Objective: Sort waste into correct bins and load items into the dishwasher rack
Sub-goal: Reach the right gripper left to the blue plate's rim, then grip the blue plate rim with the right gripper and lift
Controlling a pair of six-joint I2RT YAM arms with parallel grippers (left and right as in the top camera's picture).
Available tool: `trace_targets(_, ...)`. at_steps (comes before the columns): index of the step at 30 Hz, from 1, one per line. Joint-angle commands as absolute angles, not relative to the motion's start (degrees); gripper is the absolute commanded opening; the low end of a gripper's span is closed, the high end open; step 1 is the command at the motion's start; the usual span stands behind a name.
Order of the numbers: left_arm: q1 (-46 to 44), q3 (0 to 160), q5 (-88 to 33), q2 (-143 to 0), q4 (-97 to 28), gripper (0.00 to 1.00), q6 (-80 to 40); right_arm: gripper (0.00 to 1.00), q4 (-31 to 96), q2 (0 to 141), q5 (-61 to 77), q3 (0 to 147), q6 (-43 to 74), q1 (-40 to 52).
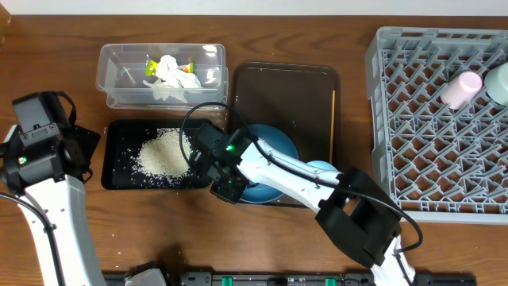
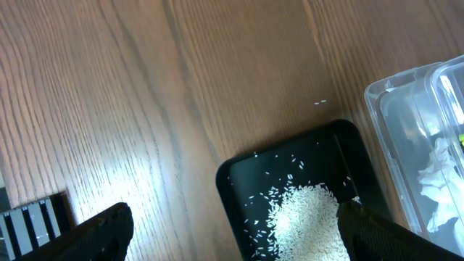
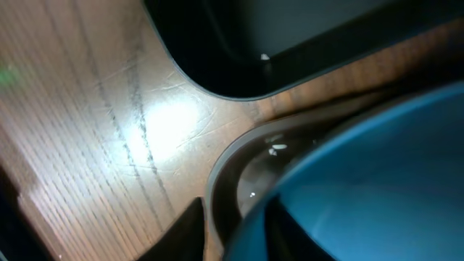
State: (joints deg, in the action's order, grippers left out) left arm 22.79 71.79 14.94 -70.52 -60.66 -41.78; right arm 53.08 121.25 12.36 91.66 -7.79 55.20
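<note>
My right gripper (image 1: 226, 187) is shut on the left rim of the large blue plate (image 1: 278, 144), which lies on the brown tray (image 1: 262, 87). In the right wrist view its fingers (image 3: 232, 233) straddle the plate's rim (image 3: 377, 181) at the brown tray's corner (image 3: 232, 167). A light-blue bowl (image 1: 322, 168) and a chopstick (image 1: 332, 119) are on the same tray. Rice (image 1: 163, 151) lies in the black tray (image 1: 119, 179). A tissue (image 1: 171, 75) and a wrapper (image 1: 151, 65) are in the clear tub (image 1: 111, 56). My left gripper (image 2: 243, 239) is open and empty over the black tray's left edge.
The grey rack (image 1: 429, 159) stands at the right, with a pink cup (image 1: 462, 89) and a mint-green bowl (image 1: 498, 83) in its far corner. A few rice grains lie loose on the wood by the black tray (image 2: 239, 181). The clear tub (image 2: 406, 130) shows in the left wrist view.
</note>
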Motion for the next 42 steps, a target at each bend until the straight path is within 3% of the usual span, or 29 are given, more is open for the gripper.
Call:
trace_targets(1,23.0,71.7,15.2,-70.7,-60.9,0.92,-41.9,0.17,52.9,121.9,12.9,91.4,-7.3,55.6)
trace_targets(9,23.0,71.7,15.2,-70.7,-60.9,0.92,-41.9,0.01,53.0,121.8,12.8,93.6,-6.4,55.5)
trace_targets(23,23.0,71.7,15.2,-70.7,-60.9,0.92,-41.9,0.01,66.6,121.8,12.0,111.2,-5.8,49.8)
trace_targets(31,23.0,71.7,15.2,-70.7,-60.9,0.92,-41.9,0.01,78.3,119.5,10.3,122.5,-0.6,38.6)
trace_targets(42,23.0,71.7,15.2,-70.7,-60.9,0.92,-41.9,0.01,80.7,104.2,15.7,123.1,6.9,15.0)
